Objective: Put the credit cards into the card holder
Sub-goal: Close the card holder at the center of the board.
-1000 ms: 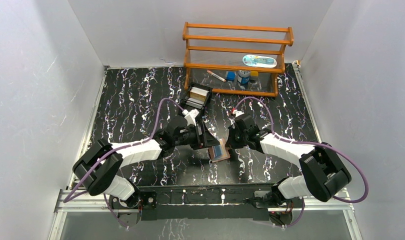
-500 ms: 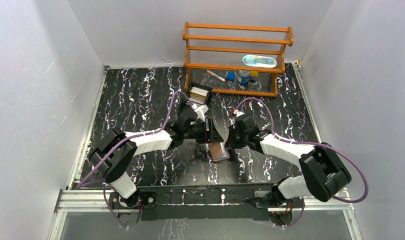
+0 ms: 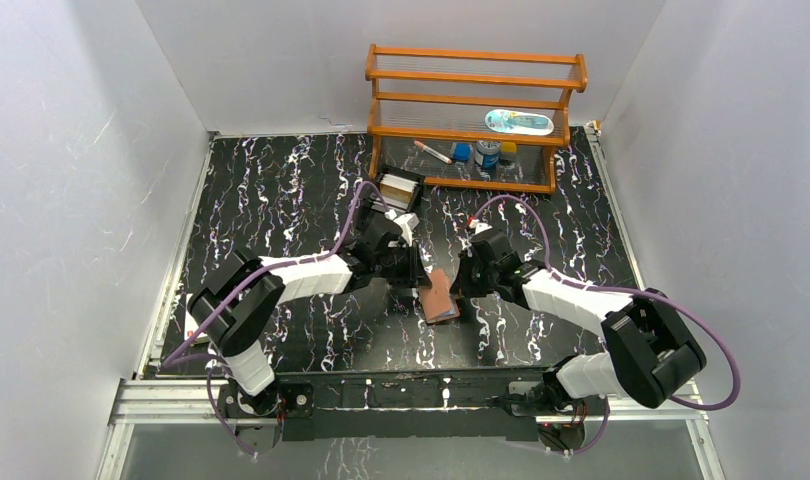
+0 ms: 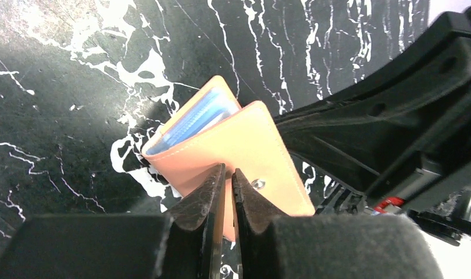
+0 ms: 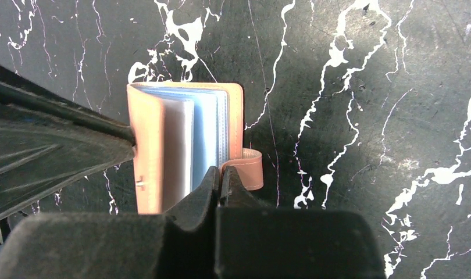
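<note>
While the card holder (image 3: pixel 441 297) lies on the table (image 3: pixel 271 190) right between the two arms, it is propped half open like a book, long axis running away from the arm bases. Left gripper (image 3: pixel 419 277) is on the holder's left side, fingers drawn in to a thin slit at the raised cover's outer face; it looks pressed against that cover. Right gripper (image 3: pixel 462 288) is on the holder's right side, fingers pressed together on the lower cover's edge just beside the snap tab (image 5: pixel 249 170), apparently pinning it down. Pale blue and white leaves (image 5: pixel 213 136) show inside the holder; cards or sleeves, cannot tell. Spare credit cards (image 3: pixel 401 184) sit in a black tray (image 3: pixel 385 196) beyond the holder and to its left, well apart from it. Judgement: the left arm is nearer that tray, so it fetches, but it must move off the cover first; the mouth faces the arms.
</note>
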{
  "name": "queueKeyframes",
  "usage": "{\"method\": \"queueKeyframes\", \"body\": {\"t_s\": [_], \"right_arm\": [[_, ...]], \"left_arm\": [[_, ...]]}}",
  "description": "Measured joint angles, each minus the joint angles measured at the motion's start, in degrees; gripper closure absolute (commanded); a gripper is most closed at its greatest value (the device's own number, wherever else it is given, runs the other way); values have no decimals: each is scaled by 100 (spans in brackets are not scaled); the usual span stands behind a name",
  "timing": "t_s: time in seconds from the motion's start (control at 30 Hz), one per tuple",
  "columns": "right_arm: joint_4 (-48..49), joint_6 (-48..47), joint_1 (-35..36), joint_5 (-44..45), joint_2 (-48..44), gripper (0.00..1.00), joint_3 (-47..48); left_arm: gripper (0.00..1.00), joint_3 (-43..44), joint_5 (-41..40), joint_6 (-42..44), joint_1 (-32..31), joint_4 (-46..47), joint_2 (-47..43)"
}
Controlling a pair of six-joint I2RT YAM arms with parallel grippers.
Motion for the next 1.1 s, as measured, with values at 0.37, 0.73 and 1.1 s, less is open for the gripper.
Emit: {"method": "queueKeyframes", "body": {"t_s": [0.37,0.73,1.1], "right_arm": [[-142,175,-72,20,-358,87,-42],[-280,249,-90,-4,-511,88,-42],[-170,293,-105,-610,-330,61,-42]], "left_arm": [[82,271,-181,350,-101,-282,411],[81,754,-662,527,-433,-1029,518],[82,723,-817,306,-463,-1001,538]]}}
